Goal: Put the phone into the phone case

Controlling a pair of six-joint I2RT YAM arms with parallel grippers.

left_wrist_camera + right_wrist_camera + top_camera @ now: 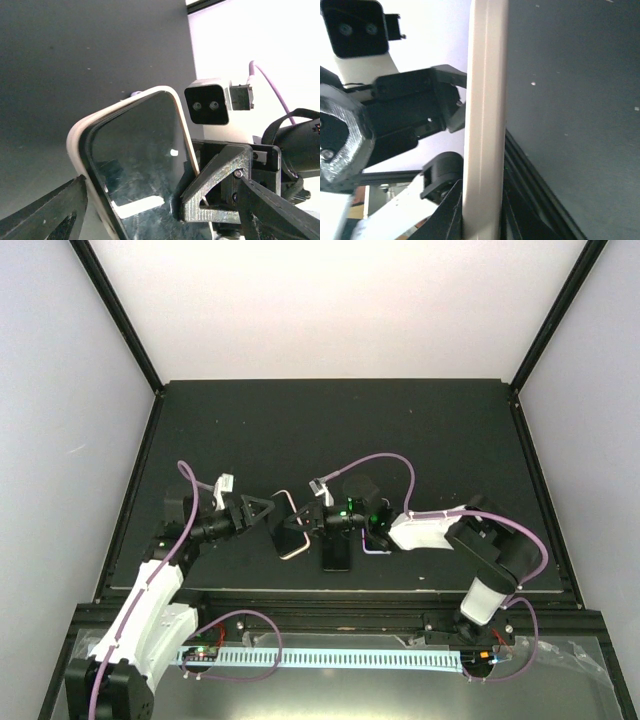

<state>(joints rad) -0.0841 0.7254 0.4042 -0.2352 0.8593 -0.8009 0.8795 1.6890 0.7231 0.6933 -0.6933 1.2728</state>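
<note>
1. Black and flat, the phone case (as it is judged to be) lies on the table nearest the arm bases. It sits just below the grippers, probably so the phone need only be lowered a short way.
2. Just beyond it, the phone is off the table and tilted. Its cream rim and glossy dark face are turned toward the left wrist camera.
3. On one side, the right gripper is clamped across the phone's thin edge. The right wrist view shows its fingers on either side of the cream rim. This pinch seems to carry the phone while leaving the broad faces free.
4. Opposite it, the left gripper has its jaws spread wide with the phone between them. One finger is at the rim, but whether both press on it cannot be told. It looks placed to steady or square the phone.
5. Farther back, the table is plain dark surface.
6. Judged from this, the insertion is not yet done, and the phone's rim must line up with the case.
</note>
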